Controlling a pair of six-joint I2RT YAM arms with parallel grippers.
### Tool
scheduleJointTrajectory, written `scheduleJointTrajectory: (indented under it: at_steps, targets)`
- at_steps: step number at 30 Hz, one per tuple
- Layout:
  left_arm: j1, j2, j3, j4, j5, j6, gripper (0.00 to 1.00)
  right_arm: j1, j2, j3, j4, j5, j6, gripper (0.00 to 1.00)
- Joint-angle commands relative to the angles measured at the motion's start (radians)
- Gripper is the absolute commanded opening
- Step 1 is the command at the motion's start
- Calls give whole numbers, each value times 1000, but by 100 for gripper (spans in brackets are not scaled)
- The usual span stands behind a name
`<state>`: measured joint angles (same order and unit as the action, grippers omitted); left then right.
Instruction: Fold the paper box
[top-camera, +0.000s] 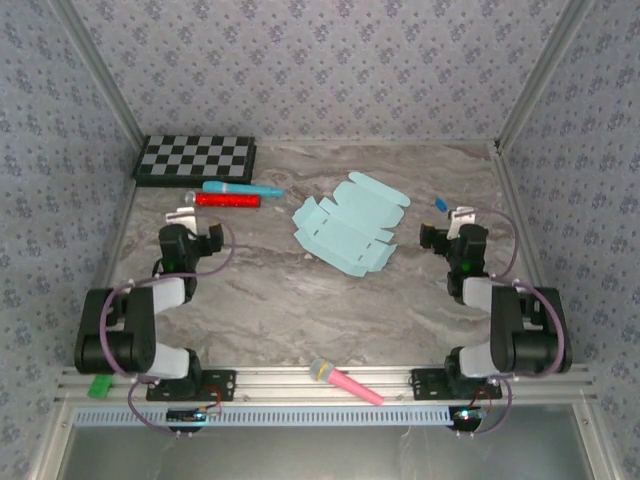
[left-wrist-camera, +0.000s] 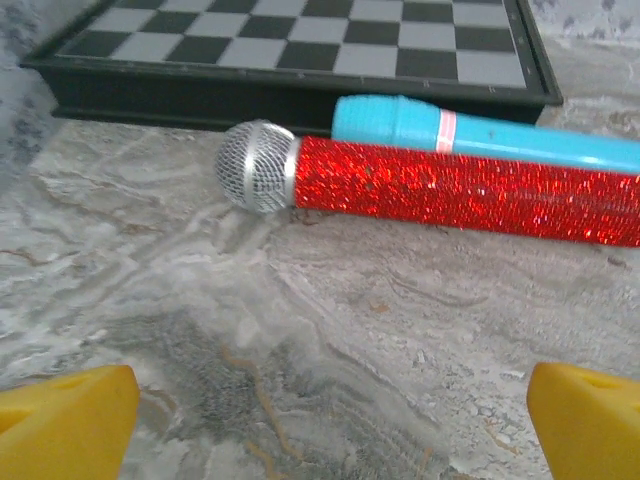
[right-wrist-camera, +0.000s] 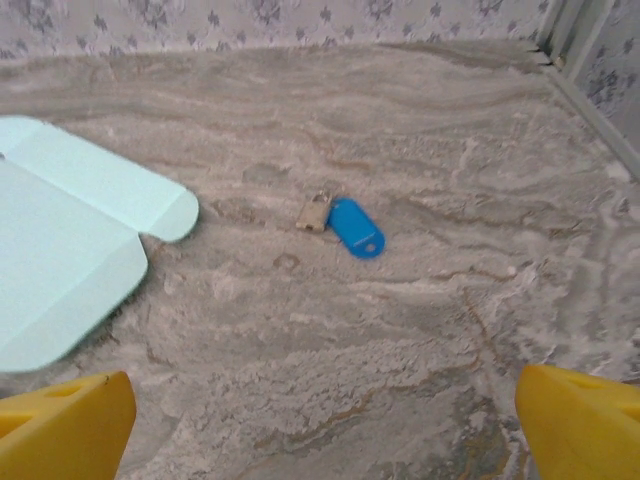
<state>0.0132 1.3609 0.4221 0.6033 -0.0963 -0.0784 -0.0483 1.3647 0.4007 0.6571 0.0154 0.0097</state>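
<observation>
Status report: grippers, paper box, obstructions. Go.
Left gripper open, right gripper open, both holding nothing. Paper box flat, unfolded, mid-table. Red microphone ahead of left, blue key tag ahead of right; neither touches the box.

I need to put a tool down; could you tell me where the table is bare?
Bare marble between the paper box and the pink microphone, and behind the box. Crowded far left: checkerboard, red microphone, blue tube.

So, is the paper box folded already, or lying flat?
Unfolded. The paper box lies on the table as a spread die-cut sheet, flaps out to the sides; no walls stand up.
</observation>
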Motion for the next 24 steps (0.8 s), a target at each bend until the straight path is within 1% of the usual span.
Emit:
scheduleJointTrajectory:
  at_steps: [1,3,4,6,8,11,12,14,16,17,19,22,23,24]
  targets:
    - [-4,-107,110,-292,-40,-123,99,-6,-99,96,-245,17,67,100]
    - [-35,-138,175,-459,-65,-153,99,-5,-128,162,-388,10,122,100]
    - [-49,-147,204,-531,-52,-175,99,-5,-134,205,-469,-13,144,100]
    - [-83,-153,238,-619,-4,-217,99,3,-126,276,-578,-76,165,100]
    - [-129,-147,266,-666,39,-261,99,23,-105,326,-635,-127,177,100]
    - [-238,-113,312,-690,68,-306,98,61,-40,410,-692,-196,176,98]
    - [-279,-92,338,-697,77,-308,96,79,-12,450,-722,-207,169,97]
    - [-349,-43,398,-725,99,-318,88,109,55,524,-773,-224,159,92]
    - [-401,17,461,-745,151,-336,76,142,135,605,-820,-244,153,86]
    - [-423,43,487,-747,172,-344,72,156,166,638,-833,-252,153,83]
    - [-472,102,539,-747,207,-363,65,184,242,708,-864,-271,152,75]
    - [-534,190,616,-752,246,-379,54,223,349,832,-916,-288,146,66]
    - [-549,217,639,-756,263,-386,49,233,383,866,-934,-285,144,63]
    - [-563,247,667,-759,289,-397,42,242,419,902,-950,-282,143,59]
